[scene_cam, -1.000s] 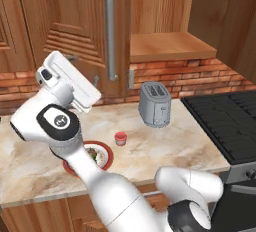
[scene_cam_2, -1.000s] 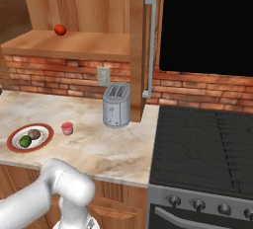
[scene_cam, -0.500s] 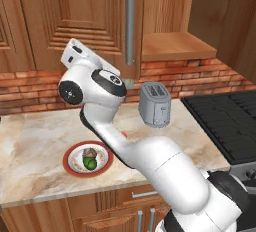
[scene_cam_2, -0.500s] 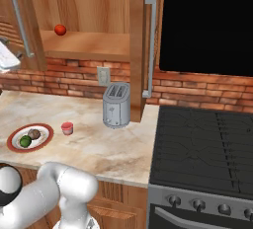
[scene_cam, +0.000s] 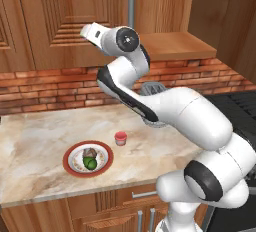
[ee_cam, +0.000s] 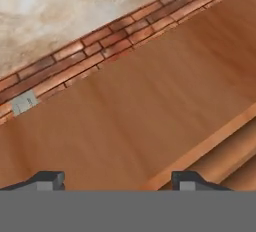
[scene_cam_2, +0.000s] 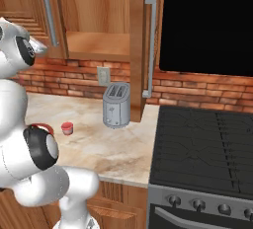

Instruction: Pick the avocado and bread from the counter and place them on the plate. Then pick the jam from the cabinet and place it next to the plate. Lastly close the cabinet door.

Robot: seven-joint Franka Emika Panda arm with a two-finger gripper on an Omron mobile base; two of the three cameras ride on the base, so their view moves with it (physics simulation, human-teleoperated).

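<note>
The plate [scene_cam: 75,169] sits on the counter [scene_cam: 35,141] toward its front edge, and everything else is placed from it here. On the plate lie the avocado [scene_cam: 90,163] and the bread [scene_cam: 89,153], touching each other, the bread on the wall side. Just beside the plate, to its right in the left base view, stands the jam [scene_cam: 120,138] on the bare stone. Farther right of the plate, near the brick wall, a silver toaster [scene_cam_2: 116,105] stands upright. Above the plate hangs the cabinet [scene_cam_2: 101,50], its shelf bare wood; a cabinet door [scene_cam: 60,21] with a silver bar handle [scene_cam: 131,5] is directly above and behind the plate.

The arm is raised high above the plate, its hand against that door. In the hand view the gripper [ee_cam: 118,180] faces a plain wood panel, its two fingertips [ee_cam: 46,180] set apart with nothing visible between them; whether the jaws press on the door edge I cannot tell from this close, blurred angle.
</note>
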